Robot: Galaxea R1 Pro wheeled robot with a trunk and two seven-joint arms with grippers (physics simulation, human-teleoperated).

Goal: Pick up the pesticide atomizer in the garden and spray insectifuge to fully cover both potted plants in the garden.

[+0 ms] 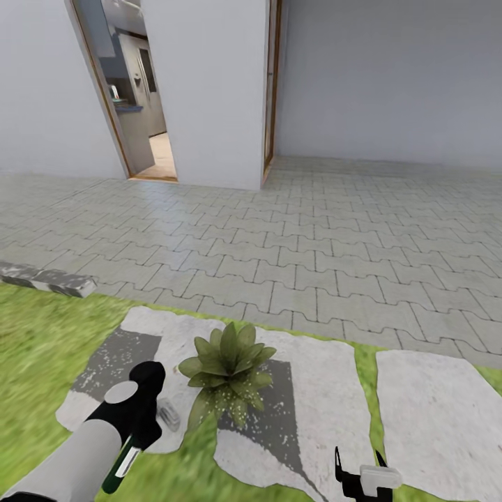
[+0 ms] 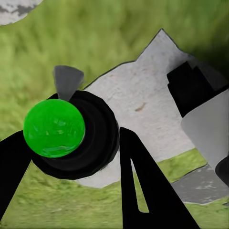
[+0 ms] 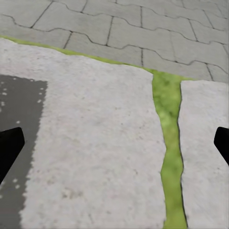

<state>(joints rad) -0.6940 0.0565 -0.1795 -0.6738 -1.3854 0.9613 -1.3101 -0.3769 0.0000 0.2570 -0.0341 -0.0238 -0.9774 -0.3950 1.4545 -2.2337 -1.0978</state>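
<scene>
A potted plant [image 1: 226, 368], a low rosette of mottled green leaves, sits on a grey and white stepping stone [image 1: 314, 390] in the garden lawn [image 1: 35, 341]. My left gripper [image 1: 141, 424] is just left of the plant, shut on the pesticide atomizer [image 1: 123, 466]. The gripper's pale grey part [image 1: 167, 416] lies close to the plant's left leaves. In the left wrist view the atomizer's bright green round end [image 2: 54, 128] sits between the black fingers [image 2: 143, 191] of the left gripper [image 2: 74, 140]. My right gripper [image 1: 359, 461] hangs open over the stones [image 3: 95, 143], to the plant's right, with nothing in it.
Beyond the lawn lies a grey interlocking paved patio [image 1: 314, 237]. A white house wall [image 1: 209, 84] with an open doorway [image 1: 139, 104] stands behind it. A grey curb block [image 1: 45, 279] lies at the left. A grass strip [image 3: 169, 143] separates two stones.
</scene>
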